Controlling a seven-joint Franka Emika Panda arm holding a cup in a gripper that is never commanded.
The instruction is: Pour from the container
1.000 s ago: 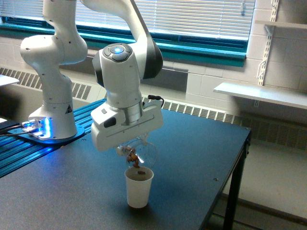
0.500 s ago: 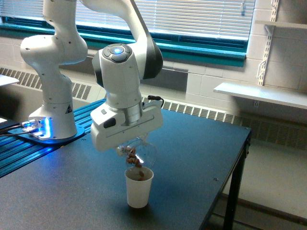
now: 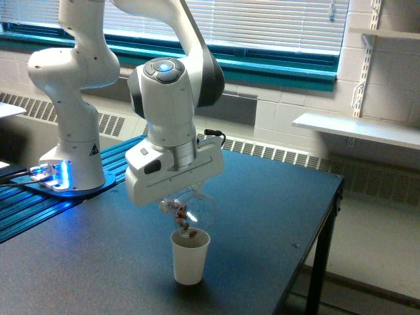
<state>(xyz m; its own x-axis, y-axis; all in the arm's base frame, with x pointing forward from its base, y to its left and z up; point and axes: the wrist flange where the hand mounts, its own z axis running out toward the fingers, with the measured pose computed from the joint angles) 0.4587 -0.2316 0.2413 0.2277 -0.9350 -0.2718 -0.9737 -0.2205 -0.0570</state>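
Observation:
The container (image 3: 195,209) is a small clear rounded jar, held tipped over with its mouth pointing down toward the exterior view's right. Brown nut-like pieces (image 3: 184,220) spill from its mouth. A white paper cup (image 3: 190,256) stands upright on the dark table directly below, with brown pieces showing at its rim. My gripper (image 3: 187,200) is shut on the container; the white hand body hides most of the fingers.
The arm's white base (image 3: 72,164) stands on a blue-lit rail at the exterior view's left. The dark table (image 3: 262,216) ends at an edge on the exterior view's right, with floor beyond. A white shelf (image 3: 357,128) and a window with blinds are behind.
The hand and jar have shifted very slightly to the exterior view's right. More brown pieces have dropped from the jar's mouth toward the cup.

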